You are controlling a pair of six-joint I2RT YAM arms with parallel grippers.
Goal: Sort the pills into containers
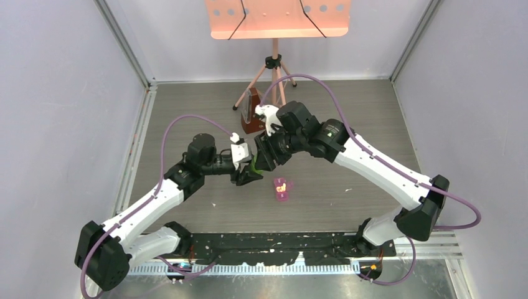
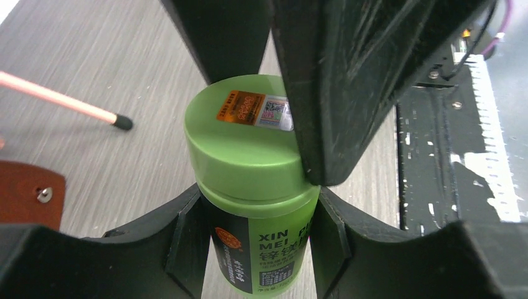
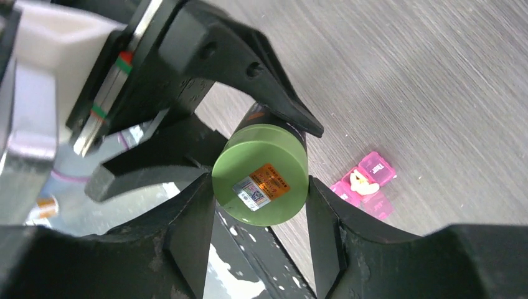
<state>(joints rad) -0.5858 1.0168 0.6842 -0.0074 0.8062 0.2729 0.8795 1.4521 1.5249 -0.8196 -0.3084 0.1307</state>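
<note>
Near edge: both bases on the black mounting plate (image 1: 268, 246). The arms reach in and meet mid-table (image 1: 361, 118).

Left gripper (image 1: 248, 174) (image 2: 256, 215): jaws clamped on the body of the green bottle (image 1: 254, 166) (image 2: 264, 252), one finger on each side just under the cap (image 2: 243, 149). The bottle is held off the table, and the overhead view shows it tilted.

Right gripper (image 1: 264, 159) (image 3: 260, 208): jaws closed on the cap (image 3: 260, 182), with fingers touching it on opposite sides. My left wrist cam shows one right finger pressed on the cap's edge and the other behind it. There's an orange and silver sticker on the cap top.

Pill box (image 1: 281, 188) (image 3: 367, 184): sitting on the table just on the near side of both grippers, not touching either. It's pink and translucent with only its middle lid open. Pills (image 1: 281, 185) (image 3: 361, 181): a pale yellow clump inside the box, middle compartment by the look of it. I can't count them.

Farther back: a brown wedge-shaped object (image 1: 252, 112) stands beside a tripod (image 1: 274, 81). The tripod carries a salmon perforated board (image 1: 277, 18) at the far wall. One pink tripod leg with a black foot (image 2: 118, 119) shows in my left wrist cam.
</note>
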